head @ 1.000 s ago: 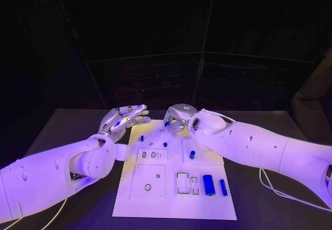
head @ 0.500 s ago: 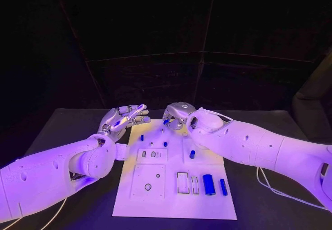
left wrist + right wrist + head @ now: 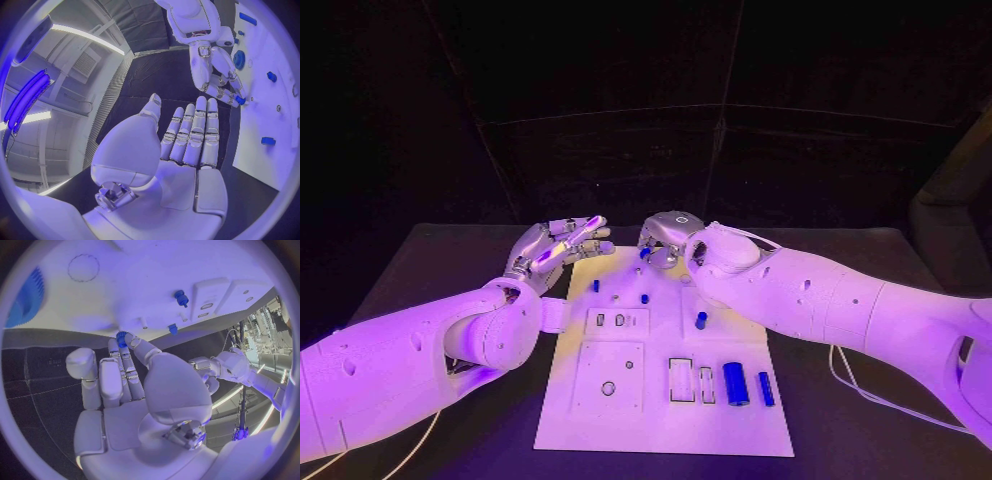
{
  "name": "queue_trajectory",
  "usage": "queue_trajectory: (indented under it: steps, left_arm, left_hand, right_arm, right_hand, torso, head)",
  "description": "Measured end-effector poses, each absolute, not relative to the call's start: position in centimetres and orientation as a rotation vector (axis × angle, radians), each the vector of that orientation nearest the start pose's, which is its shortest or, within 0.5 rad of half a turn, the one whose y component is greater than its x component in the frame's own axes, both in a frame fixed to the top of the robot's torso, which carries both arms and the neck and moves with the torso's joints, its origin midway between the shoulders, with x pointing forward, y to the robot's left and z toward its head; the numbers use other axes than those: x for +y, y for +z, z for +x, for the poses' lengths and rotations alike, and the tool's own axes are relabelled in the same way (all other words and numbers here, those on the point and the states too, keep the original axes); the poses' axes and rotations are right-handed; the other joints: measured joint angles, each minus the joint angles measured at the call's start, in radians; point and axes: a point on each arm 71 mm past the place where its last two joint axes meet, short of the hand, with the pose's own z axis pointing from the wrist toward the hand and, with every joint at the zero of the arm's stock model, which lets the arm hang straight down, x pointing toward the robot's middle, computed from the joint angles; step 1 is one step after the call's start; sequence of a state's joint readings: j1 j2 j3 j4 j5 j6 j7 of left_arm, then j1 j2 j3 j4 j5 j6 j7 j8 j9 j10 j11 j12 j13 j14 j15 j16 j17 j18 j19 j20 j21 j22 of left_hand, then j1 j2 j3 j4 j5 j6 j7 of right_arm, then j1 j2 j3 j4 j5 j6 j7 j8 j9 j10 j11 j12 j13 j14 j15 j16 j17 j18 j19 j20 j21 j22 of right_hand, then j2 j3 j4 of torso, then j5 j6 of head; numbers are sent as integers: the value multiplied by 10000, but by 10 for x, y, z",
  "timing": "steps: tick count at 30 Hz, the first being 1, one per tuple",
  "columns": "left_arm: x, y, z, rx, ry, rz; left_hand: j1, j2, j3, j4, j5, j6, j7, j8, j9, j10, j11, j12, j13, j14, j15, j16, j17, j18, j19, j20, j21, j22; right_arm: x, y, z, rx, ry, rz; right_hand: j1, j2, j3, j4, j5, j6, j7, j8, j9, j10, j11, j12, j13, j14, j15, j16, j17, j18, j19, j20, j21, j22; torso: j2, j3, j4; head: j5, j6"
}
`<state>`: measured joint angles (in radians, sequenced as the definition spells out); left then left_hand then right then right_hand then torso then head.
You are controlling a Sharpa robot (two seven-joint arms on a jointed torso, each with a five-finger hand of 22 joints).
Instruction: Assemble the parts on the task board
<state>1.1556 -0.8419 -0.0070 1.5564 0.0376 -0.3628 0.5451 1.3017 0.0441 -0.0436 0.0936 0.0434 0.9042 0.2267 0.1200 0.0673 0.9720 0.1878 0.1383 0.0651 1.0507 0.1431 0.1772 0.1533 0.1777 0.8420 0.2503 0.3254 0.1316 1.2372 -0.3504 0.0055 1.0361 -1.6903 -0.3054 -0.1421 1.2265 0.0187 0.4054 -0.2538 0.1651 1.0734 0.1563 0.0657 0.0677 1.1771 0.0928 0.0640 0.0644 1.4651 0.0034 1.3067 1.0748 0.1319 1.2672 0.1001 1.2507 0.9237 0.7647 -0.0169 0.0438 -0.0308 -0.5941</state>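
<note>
- Small blue toothed plastic gear (image 3: 121,335): we judge it light, rigid, slippery; we pinch its rim at our right hand's (image 3: 134,390) fingertips.
- Left hand (image 3: 181,145): open, empty, beside it.

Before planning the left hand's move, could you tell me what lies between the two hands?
In the head view, just a bare strip of the task board's far end separates the left hand from the right hand.

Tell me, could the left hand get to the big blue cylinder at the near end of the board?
Probably yes. The left hand is open and holds nothing, and nothing lies over the big blue cylinder on the task board.
</note>
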Motion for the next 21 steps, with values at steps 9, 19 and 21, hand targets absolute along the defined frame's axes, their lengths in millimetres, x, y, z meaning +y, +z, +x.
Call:
queue_trajectory:
  steps: [9, 19, 21]
  left_arm:
    - [205, -176, 481, 12517, -16176, -11110]
    - [205, -175, 481, 12535, -16185, -11110]
    - [205, -175, 481, 12538, -16186, -11111]
  left_hand:
    - [0, 0, 0, 0, 0, 0, 0, 0, 0, 0, 0, 0, 0, 0, 0, 0, 0, 0, 0, 0, 0, 1]
    - [0, 0, 0, 0, 0, 0, 0, 1, 0, 0, 0, 0, 0, 0, 0, 0, 0, 0, 0, 0, 0, 2]
    - [0, 0, 0, 0, 0, 0, 0, 1, 0, 0, 0, 0, 0, 0, 0, 0, 0, 0, 0, 0, 0, 2]
  right_arm:
    - [-74, -169, 563, 15193, 4810, -3472]
    - [-72, -169, 564, 15205, 4657, -3543]
    - [-72, -169, 564, 15201, 4658, -3551]
  right_hand:
    - [-54, -53, 60, 22, -46, -36, 32, 0, -11, -61, 18, 0, 0, 0, 0, 0, -19, 1, 0, -1, 0, -1]
    - [-97, -282, 160, 114, -83, -254, 28, 1, -4, -326, 74, 1, -11, 35, 39, 0, -90, 0, -73, 73, 0, -33]
    - [-153, -364, 202, 156, -135, -385, 49, 1, -11, -443, 100, 1, -10, -1, 74, 0, -118, 1, -74, 73, 0, -37]
  torso:
    - [9, 0, 3]
    - [12, 0, 2]
    - [12, -1, 2]
  head:
    - [23, -36]
    - [39, -52]
    - [40, -53]
